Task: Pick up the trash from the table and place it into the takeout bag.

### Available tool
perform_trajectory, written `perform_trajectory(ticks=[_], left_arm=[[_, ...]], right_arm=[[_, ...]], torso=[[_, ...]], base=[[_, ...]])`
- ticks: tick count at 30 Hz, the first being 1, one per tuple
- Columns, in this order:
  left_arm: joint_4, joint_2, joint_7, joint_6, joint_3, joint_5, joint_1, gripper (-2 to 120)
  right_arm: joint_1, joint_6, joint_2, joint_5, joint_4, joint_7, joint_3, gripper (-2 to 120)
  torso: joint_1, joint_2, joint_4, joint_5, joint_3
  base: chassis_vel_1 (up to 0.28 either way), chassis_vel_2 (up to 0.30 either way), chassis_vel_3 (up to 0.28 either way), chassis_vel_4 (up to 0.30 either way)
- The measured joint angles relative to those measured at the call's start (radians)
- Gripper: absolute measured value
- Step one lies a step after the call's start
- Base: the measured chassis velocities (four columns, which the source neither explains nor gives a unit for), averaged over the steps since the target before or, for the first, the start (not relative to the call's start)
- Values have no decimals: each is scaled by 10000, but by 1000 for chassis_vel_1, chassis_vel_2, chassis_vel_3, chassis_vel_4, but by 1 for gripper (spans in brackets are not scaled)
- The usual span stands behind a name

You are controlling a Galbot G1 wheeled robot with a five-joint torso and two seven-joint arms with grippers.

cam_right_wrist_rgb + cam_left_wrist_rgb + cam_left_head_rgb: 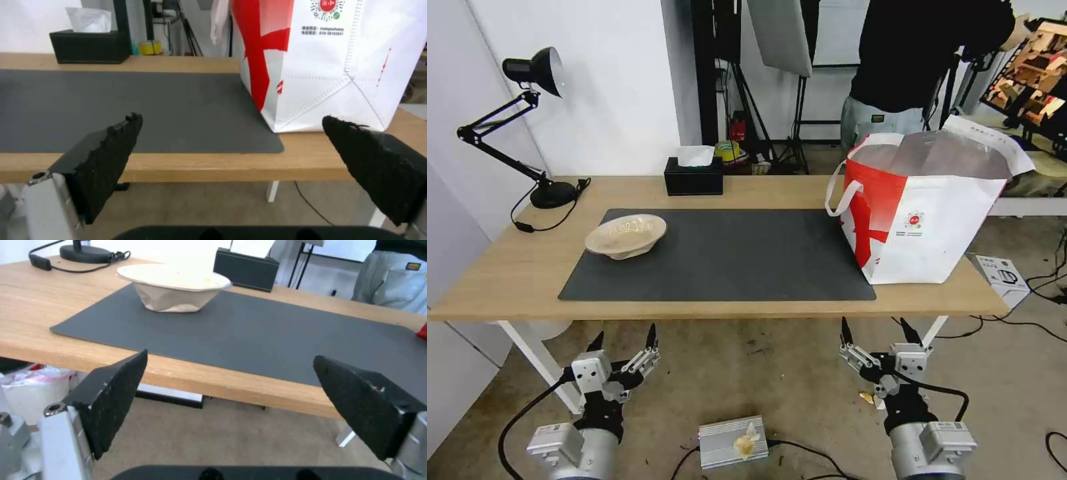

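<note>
Beige pulp bowl (626,235), upright, is seen on the mat's far left corner; takeout bag (924,213) is stood open at the mat's right end.
</note>
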Motion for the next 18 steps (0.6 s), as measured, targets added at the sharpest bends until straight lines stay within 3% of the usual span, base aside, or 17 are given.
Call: perform_trajectory(ticks=[12,18], left_arm=[[-90,145,-97,-1,-81,-417,-181,100],[-475,248,-501,-112,-409,-1429,-326,100]], right_arm=[[9,0,-3,11,-13,-1,-5,100],[12,0,-4,16,-19,-5,-5,100]], torso=[[0,0,0,0,0],[0,0,0,0,0]], base=[[0,0,0,0],[0,0,0,0]])
